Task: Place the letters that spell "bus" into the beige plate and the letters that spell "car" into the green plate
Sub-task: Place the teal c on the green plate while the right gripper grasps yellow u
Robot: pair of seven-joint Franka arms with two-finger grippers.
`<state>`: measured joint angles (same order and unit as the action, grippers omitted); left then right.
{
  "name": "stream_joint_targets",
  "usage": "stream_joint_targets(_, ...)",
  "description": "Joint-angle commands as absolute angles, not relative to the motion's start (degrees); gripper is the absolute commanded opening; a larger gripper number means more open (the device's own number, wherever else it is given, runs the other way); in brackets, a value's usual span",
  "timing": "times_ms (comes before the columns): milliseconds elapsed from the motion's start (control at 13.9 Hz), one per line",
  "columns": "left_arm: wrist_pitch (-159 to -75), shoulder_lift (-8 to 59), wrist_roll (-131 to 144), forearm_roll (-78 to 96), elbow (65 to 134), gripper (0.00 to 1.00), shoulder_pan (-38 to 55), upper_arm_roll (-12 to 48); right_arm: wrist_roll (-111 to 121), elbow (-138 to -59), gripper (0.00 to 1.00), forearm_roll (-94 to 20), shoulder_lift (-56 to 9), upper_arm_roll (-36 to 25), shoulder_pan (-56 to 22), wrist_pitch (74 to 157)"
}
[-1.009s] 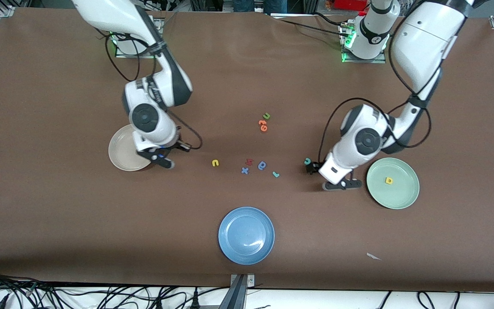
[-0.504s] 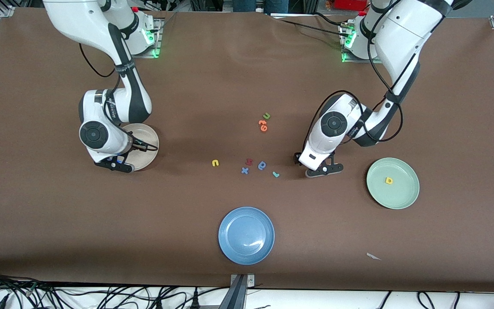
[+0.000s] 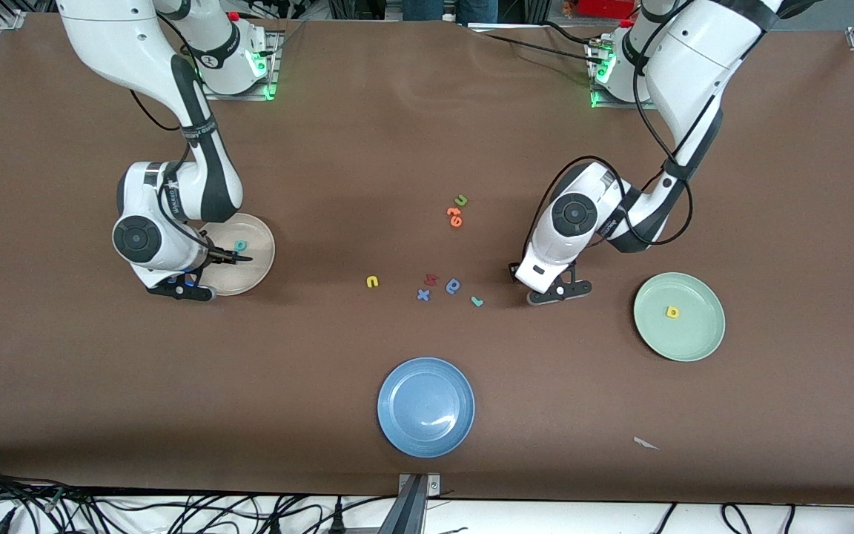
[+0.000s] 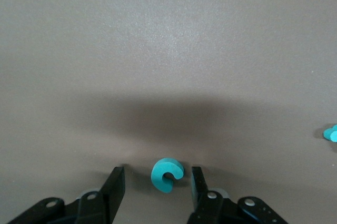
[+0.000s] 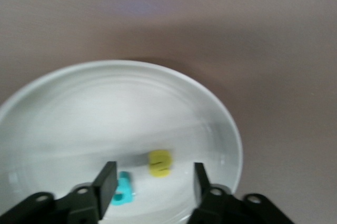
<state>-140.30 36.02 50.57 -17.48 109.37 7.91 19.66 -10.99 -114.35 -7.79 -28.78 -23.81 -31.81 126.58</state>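
The whole brown bench (image 3: 101, 386) is taken in from a high camera facing the two arm bases, which are seen along the top edge. The left wrist view is aimed steeply down and close at the bench between the left gripper (image 4: 158, 187) fingers, where a teal c (image 4: 167, 174) is framed. The right wrist view is held close over the beige plate (image 5: 210, 108). That plate (image 3: 260, 256) is shared with the front view.
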Motion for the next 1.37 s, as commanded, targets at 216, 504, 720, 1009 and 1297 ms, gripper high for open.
stream_joint_targets(216, -142.21, 37.18, 53.61, -19.07, 109.51, 0.46, 8.53, 19.34, -36.59, -103.3, 1.0, -8.53, -29.96, -17.68, -37.61, 125.42)
stream_joint_targets(504, -142.21, 37.18, 53.61, -19.07, 109.42, 0.27, 8.44, 19.34, -47.2, -92.3, 1.0, -8.53, -37.51, -10.39, -37.79, 126.2)
stream_joint_targets(720, -142.12, 36.83, 52.65, -19.07, 109.25, 0.24, 7.91, 19.34, -36.88, -89.38, 1.0, -8.0, -40.69, -7.03, -37.79, 129.45)
stream_joint_targets(1009, -135.03, 35.42, 41.71, -18.98, 105.66, 0.21, 3.36, 19.34, -25.22, -89.56, 1.0, -8.26, -42.27, -6.86, -38.49, 130.95)
stream_joint_targets(1297, -124.03, 34.19, 21.84, -18.63, 100.47, 0.21, -4.11, 19.34, -25.32, -89.74, 0.75, -8.44, -43.94, -6.94, -40.69, 132.8)
